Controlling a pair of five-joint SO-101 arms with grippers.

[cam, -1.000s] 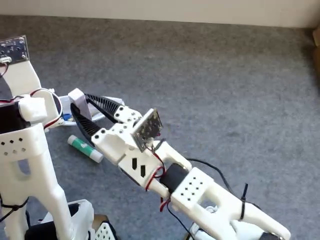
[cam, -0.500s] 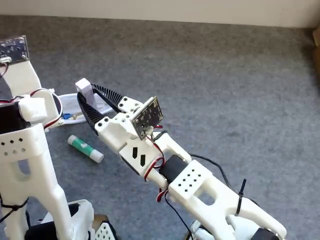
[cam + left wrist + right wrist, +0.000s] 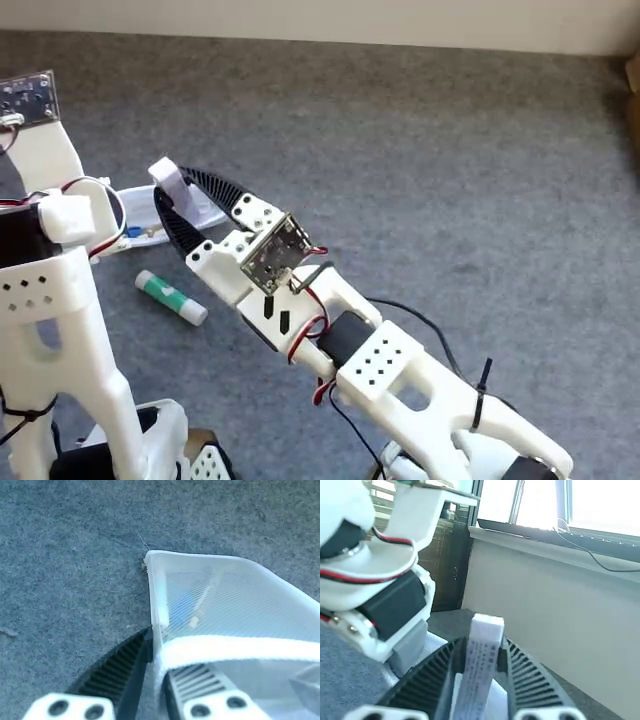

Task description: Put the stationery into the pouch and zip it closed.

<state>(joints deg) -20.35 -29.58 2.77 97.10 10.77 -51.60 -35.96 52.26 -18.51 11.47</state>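
Note:
A translucent white mesh pouch lies on the grey carpet, with a blue item and a thin stick inside. My left gripper is shut on the pouch's white rim band. In the high view the pouch shows between the right arm's black fingers. My right gripper hovers just above it, shut on a white eraser that stands upright between the fingers. In the right wrist view the eraser sticks up past my right gripper. A green and white glue stick lies on the carpet nearer the arm bases.
The left arm's white body stands close beside the pouch and glue stick. Open grey carpet stretches to the right and back. A pale wall runs along the far edge.
My right gripper shifted a little with the eraser in it, and its wrist then turned. The left arm, pouch and glue stick stayed put.

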